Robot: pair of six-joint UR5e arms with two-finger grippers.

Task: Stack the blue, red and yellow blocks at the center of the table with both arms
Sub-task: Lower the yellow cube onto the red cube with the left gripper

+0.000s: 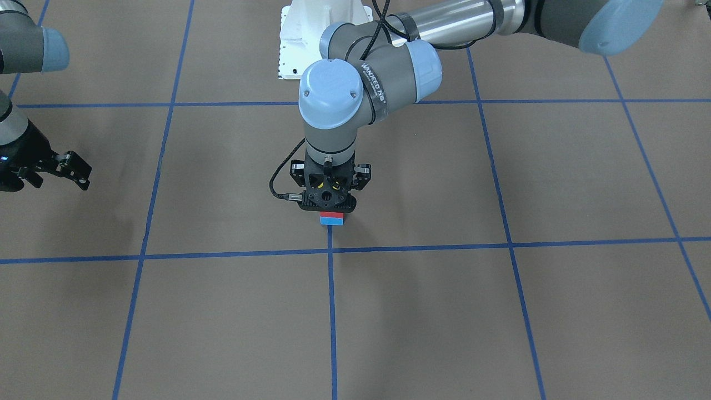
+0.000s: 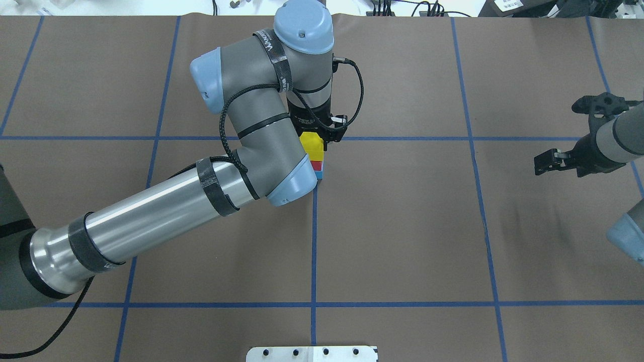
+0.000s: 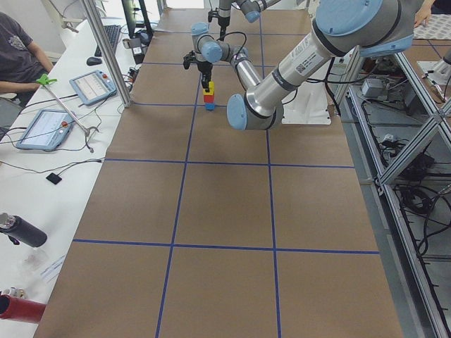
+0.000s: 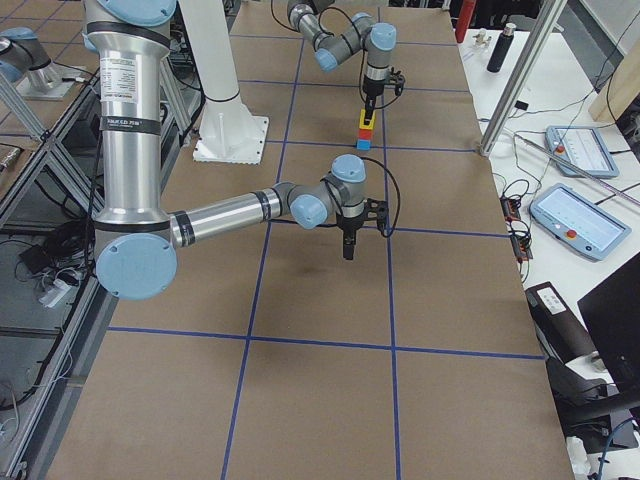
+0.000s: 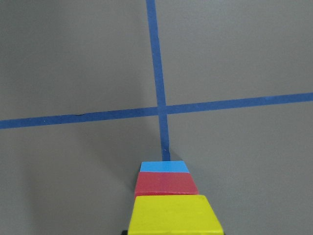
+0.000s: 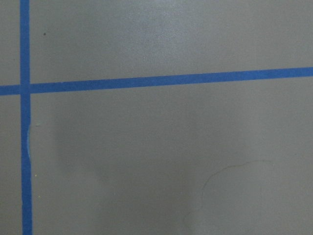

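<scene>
Now grasping the yellow block (image 5: pixel 173 215) from above with the left fingers (image 2: pixel 332 134), clenching them on its sides. Resting it squarely on the red block (image 5: pixel 166 184), itself sitting on the blue block (image 5: pixel 165 167), all standing upright midway across the surface (image 2: pixel 402 226), beside a crossing of blue tape lines (image 5: pixel 161 108). Holding the right fingers (image 2: pixel 586 104) released, spread wide, well apart from them at the right.
</scene>
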